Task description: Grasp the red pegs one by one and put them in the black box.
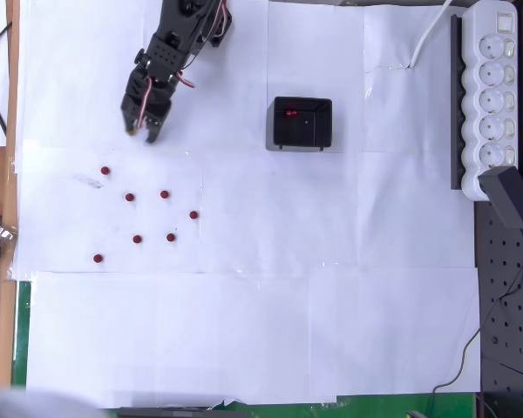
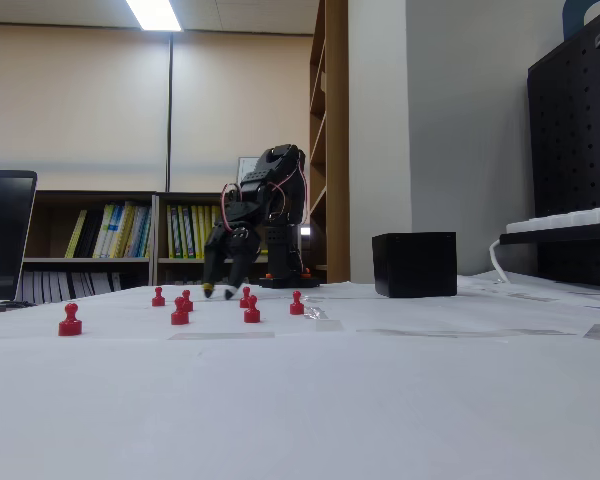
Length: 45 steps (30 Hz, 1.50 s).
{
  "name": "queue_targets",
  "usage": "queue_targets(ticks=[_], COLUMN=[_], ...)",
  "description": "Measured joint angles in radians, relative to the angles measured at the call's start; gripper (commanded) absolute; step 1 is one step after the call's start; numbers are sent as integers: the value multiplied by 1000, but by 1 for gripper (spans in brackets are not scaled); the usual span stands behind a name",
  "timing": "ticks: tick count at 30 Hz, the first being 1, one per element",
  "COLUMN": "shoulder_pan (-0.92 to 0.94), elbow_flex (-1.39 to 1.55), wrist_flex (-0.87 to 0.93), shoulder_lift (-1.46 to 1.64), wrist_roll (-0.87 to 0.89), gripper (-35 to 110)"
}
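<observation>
Red pegs (image 1: pixel 137 215) lie scattered on the white paper (image 1: pixel 244 331); we count seven of them in the overhead view, all loose, spread below the fingertips and to both sides of them in that picture, the nearest one below and to the left of the tips. In the fixed view the pegs (image 2: pixel 180 311) stand upright in front of the fingertips. We also see a red spot inside the black box (image 1: pixel 302 124), which may be another peg, though it is too small to be sure. That box sits well to the right of the fingers in both views (image 2: pixel 414 264). Our gripper (image 1: pixel 143 131) points down toward the paper, its two fingers parted and holding nothing (image 2: pixel 218 292). Farther right lies a white power strip (image 1: pixel 494 96).
</observation>
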Motion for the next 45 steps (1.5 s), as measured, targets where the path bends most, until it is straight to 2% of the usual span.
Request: queue_targets(ticks=[3, 6, 10, 15, 39, 45], shoulder_pan=[-97, -270, -400, -448, -437, -337], elbow_flex=[-17, -29, -124, -227, -242, -199], wrist_flex=[186, 275, 324, 354, 359, 305], shoulder_lift=[-115, -265, -400, -526, -537, -434], wrist_roll=[-110, -230, -295, -298, -247, -173], gripper=[14, 14, 14, 14, 14, 14])
